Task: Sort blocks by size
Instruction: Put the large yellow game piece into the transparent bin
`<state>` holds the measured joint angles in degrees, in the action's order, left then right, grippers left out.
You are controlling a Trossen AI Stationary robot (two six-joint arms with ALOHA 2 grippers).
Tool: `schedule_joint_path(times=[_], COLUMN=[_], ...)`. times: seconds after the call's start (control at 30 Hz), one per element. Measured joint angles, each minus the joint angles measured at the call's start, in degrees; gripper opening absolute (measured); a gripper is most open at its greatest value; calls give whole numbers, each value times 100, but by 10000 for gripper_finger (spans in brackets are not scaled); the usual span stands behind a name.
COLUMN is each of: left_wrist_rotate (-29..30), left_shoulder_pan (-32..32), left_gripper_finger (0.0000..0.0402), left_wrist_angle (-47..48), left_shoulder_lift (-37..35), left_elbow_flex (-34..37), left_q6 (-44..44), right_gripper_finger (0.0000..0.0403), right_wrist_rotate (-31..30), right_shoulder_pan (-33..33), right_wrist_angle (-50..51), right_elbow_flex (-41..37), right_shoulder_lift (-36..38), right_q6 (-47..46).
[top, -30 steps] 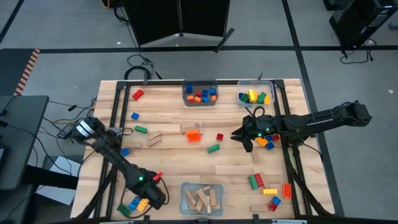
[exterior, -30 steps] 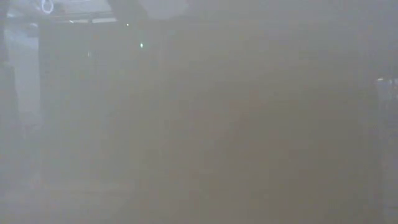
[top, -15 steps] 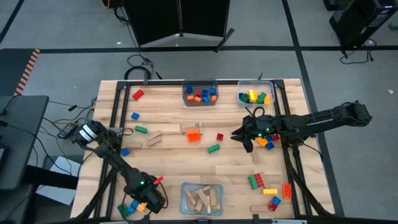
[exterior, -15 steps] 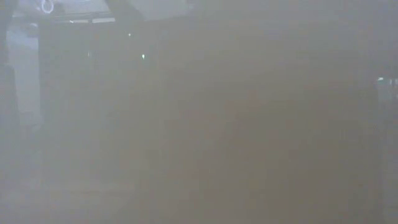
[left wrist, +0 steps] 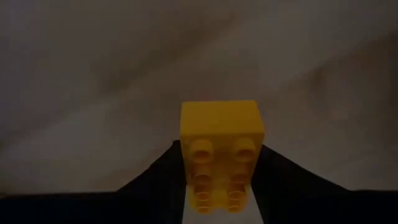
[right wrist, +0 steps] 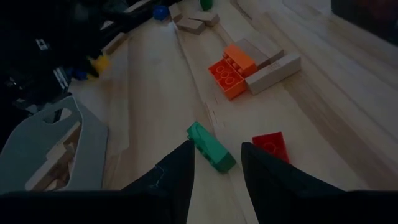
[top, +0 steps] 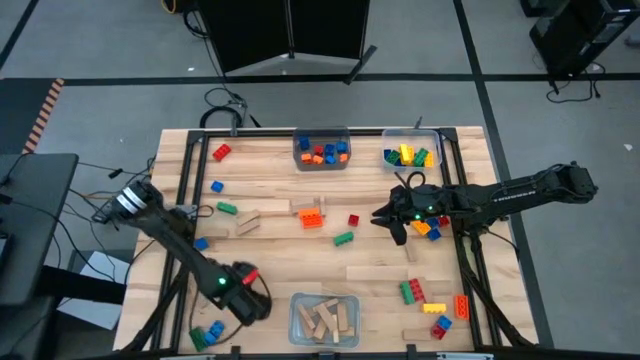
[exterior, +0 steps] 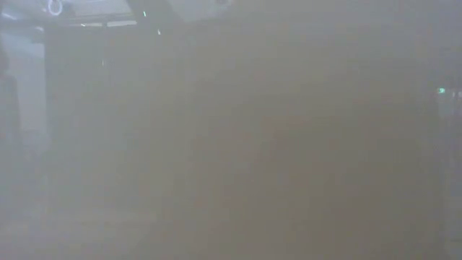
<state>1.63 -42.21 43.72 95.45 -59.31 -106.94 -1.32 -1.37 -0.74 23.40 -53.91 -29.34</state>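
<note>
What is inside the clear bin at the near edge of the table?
The clear bin holds several tan wooden blocks, piled loosely. Anything beneath them is covered.

The pale wooden desk (top: 270, 262) carries scattered blocks and clear bins. Just ahead of the right claw (right wrist: 216, 163) lies a green brick (right wrist: 211, 147), with a red brick (right wrist: 270, 145) beside it and an orange brick (right wrist: 231, 69) farther on, touching a tan wooden block (right wrist: 273, 73). Beside the left claw (top: 250, 300), at the desk's near edge, stands a bin of wooden blocks (top: 324, 318). Two bins of coloured bricks (top: 321, 150) stand at the far edge.
</note>
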Motion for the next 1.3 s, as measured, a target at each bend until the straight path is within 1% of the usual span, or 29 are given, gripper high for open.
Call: schedule_joint_path(times=[0.13, 0.2, 0.27, 0.33, 0.43, 0.57, 0.63, 0.67, 0.73, 0.83, 0.9, 0.97, 1.1, 1.2, 1.3], left_wrist_rotate=[1165, 1754, 2209, 2429, 2487, 2456, 2330, 2155, 1699, 976, 644, 304, -272, -634, -1100], left_shoulder_pan=[482, 823, 1227, 1776, 2707, 3954, 4500, 4755, 5197, 5748, 6028, 6257, 6532, 6651, 6696], left_gripper_finger=[161, 161, 160, 160, 160, 160, 160, 160, 161, 161, 161, 161, 161, 161, 161], left_wrist_angle=[709, 985, 1129, 1061, 702, -560, -1540, -2049, -3084, -4465, -5160, -5661, -6624, -6886, -6932], left_shoulder_lift=[-697, -1033, -1366, -1619, -1867, -1885, -1808, -1772, -1642, -1430, -1234, -1002, -461, 5, 524], left_elbow_flex=[-2, -2, -4, -4, -4, -7, -7, -11, -11, -13, -18, -17, -63, -398, -1026], left_q6=[213, 489, 920, 1622, 2758, 4163, 4920, 5262, 5848, 6308, 6342, 6321, 6007, 5654, 5551], right_gripper_finger=[147, 147, 147, 147, 147, 147, 147, 148, 152, 161, 169, 177, 197, 212, 227], right_wrist_rotate=[0, -2, -2, -30, -274, -951, -1342, -1566, -1981, -2630, -2991, -3217, -3434, -3471, -3471], right_shoulder_pan=[0, 0, 0, 0, 0, 0, 0, 0, 1, 8, 48, 137, 412, 641, 833], right_wrist_angle=[-137, -221, -361, -503, -737, -1091, -1216, -1316, -1446, -1707, -1926, -2220, -2617, -2773, -2792], right_elbow_flex=[0, 0, 0, 0, 0, 0, 0, 1, 2, 2, 1, 2, 2, 2, 2], right_shoulder_lift=[0, 0, 0, 0, 0, -39, -46, -54, -57, -57, -57, -57, -57, -57, -59], right_q6=[1, -3, -29, -37, -14, 290, 386, 399, 396, 401, 492, 709, 1427, 1895, 2218])
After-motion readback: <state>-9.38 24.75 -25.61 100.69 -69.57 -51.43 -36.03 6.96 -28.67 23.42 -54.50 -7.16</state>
